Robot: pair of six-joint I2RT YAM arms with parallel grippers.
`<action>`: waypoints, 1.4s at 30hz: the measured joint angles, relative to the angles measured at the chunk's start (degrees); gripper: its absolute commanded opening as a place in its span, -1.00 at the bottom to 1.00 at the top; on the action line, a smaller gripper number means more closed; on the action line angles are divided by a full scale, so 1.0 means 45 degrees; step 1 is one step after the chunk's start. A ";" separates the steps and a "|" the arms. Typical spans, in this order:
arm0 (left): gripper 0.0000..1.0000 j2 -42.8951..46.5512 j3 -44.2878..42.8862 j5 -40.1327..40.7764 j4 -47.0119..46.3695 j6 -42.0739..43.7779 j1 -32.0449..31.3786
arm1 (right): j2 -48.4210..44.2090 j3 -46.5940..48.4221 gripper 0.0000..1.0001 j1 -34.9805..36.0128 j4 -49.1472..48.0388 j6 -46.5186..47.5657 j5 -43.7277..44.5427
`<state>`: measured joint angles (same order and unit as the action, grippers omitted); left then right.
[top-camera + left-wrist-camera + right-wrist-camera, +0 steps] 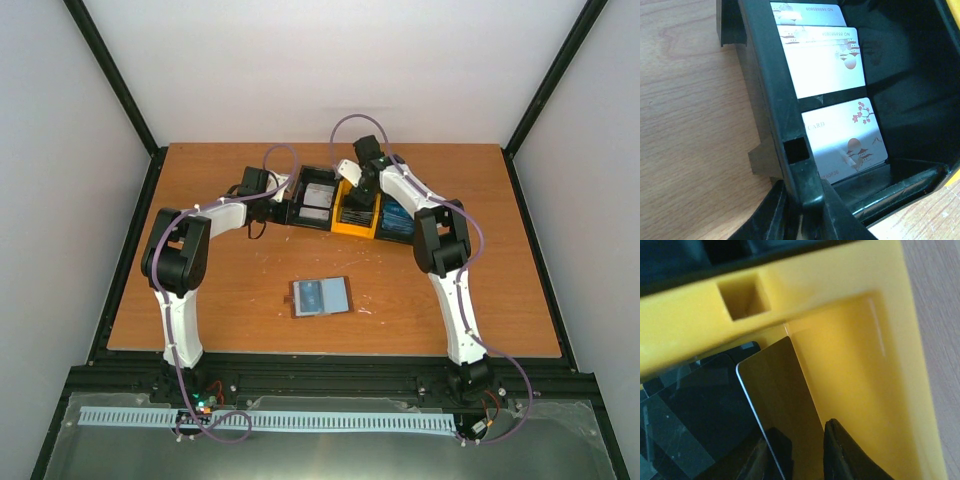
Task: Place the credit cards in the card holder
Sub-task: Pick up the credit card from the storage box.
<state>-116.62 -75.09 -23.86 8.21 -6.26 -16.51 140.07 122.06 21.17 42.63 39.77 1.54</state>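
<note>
Overhead: bright, even, soft shadows | left wrist: black plastic tray blurs at your left fingers, silver-white plastic cards beyond glare | right wrist: dark glossy card between your right fingers mirrors yellow, soft-focus.

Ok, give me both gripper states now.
Left gripper: closed on the black tray wall.
Right gripper: at a dark card; grip cannot be told.

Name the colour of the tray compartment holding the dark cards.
Yellow; the compartment shows best in the right wrist view.
</note>
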 measured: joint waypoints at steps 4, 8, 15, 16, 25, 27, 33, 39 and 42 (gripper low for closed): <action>-0.79 0.0000 -0.0005 -0.0005 0.0000 0.0010 0.0000 | 0.0083 -0.0102 -0.79 0.0044 -0.0126 0.0097 0.0058; -0.68 -0.0005 -0.0024 -0.0010 0.0029 0.0053 0.0000 | 0.0136 -0.0117 -0.94 0.0053 -0.0423 0.0189 0.0253; -0.25 -0.0019 -0.0248 -0.0335 0.0719 0.0024 0.0005 | -0.0661 -0.1137 -0.94 0.0053 -0.0583 -0.0063 0.0194; -0.19 -0.0019 -0.0301 -0.0398 0.0918 -0.0078 0.0000 | -0.1010 -0.1506 -0.95 0.0053 -0.0602 -0.0219 0.0112; 0.39 0.0345 -0.0801 -0.0801 0.2336 -0.0539 0.0000 | -0.4920 -0.2501 -0.94 0.0024 -0.0277 -0.4221 -0.1656; 0.44 0.0695 -0.0821 -0.0714 0.2497 -0.0690 0.0000 | -0.5372 -0.2370 -0.95 0.0015 -0.0058 -0.5741 -0.2210; 0.51 0.2832 -0.0083 -0.0160 0.2370 -0.1224 0.0019 | -0.6591 -0.3852 -0.94 0.0000 0.0053 -1.2327 -0.5270; 0.61 0.6368 0.1953 0.0005 0.2176 -0.1807 0.0024 | -1.0365 -1.1380 -0.94 0.0083 -0.3949 -1.9802 -0.9112; 0.63 0.7781 0.2832 -0.0267 0.2079 -0.2215 0.0024 | -1.1540 -1.3551 -0.94 0.0165 -0.5489 -2.2668 -1.0268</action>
<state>-81.60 -62.35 -25.06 17.56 -16.23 -16.40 88.14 61.08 21.91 17.93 -62.24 -44.66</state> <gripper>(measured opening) 0.806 0.029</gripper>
